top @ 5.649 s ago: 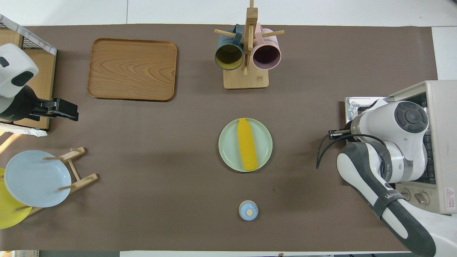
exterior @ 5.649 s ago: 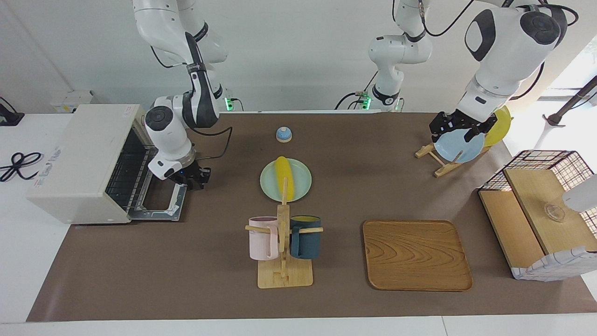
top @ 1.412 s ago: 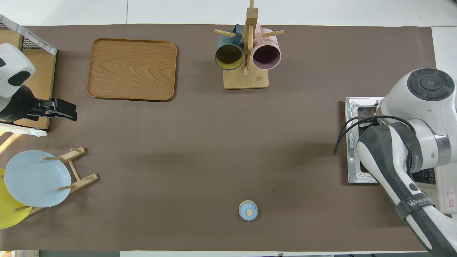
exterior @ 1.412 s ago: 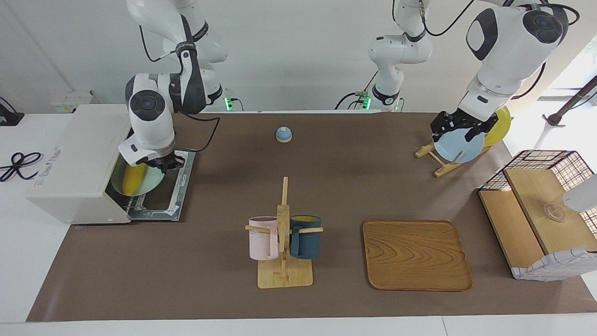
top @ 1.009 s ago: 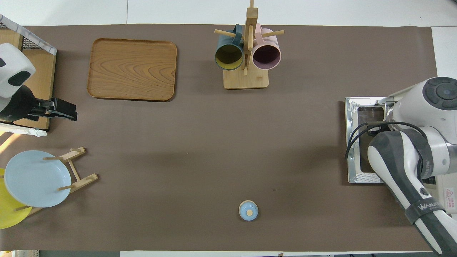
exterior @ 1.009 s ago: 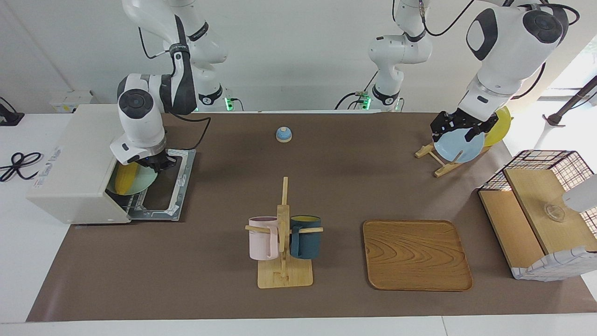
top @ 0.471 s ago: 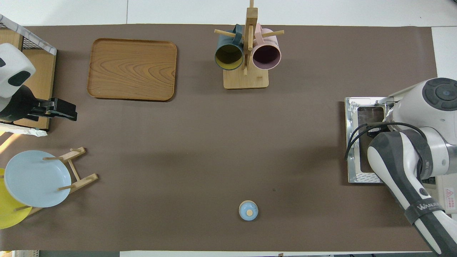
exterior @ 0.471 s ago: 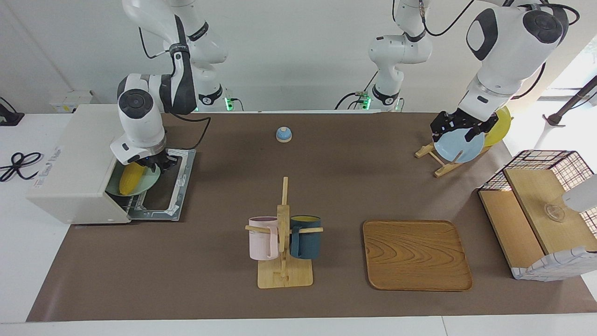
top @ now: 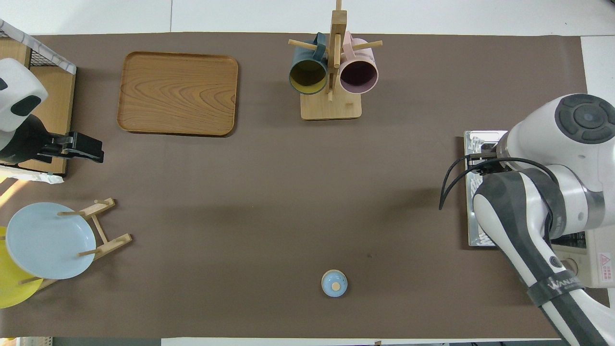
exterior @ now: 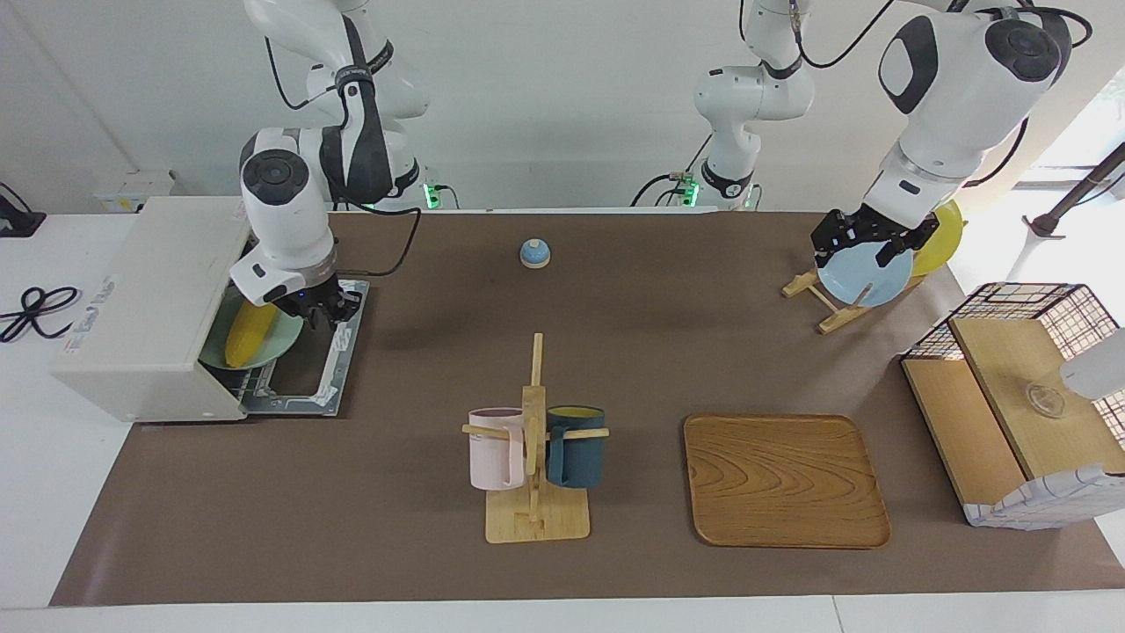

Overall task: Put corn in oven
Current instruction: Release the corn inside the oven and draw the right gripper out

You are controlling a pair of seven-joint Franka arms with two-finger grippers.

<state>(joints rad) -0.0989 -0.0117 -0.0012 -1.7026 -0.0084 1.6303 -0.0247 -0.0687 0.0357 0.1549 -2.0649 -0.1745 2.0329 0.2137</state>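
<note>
I am seeing the corn (exterior: 247, 336) lying on a pale green plate (exterior: 279, 341) on the rack in the oven (exterior: 149, 308), at the right arm's end of the bench (exterior: 422, 527). My right end effector (exterior: 327, 309) is hanging over the dropped oven door (exterior: 327, 369); I cannot tell its finger gap, and it is holding nothing. Left end effector (exterior: 866, 239) is waiting fully open beside the wooden shelf. Next, I judge, I am shutting the door.

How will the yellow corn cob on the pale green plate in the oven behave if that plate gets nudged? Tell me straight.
The smooth yellow corn cob is round and tapered, so it would probably roll or slide. It lies loose on the pale green plate, whose shallow rim may barely stop it. It looks stiff, so unlikely to bend.
</note>
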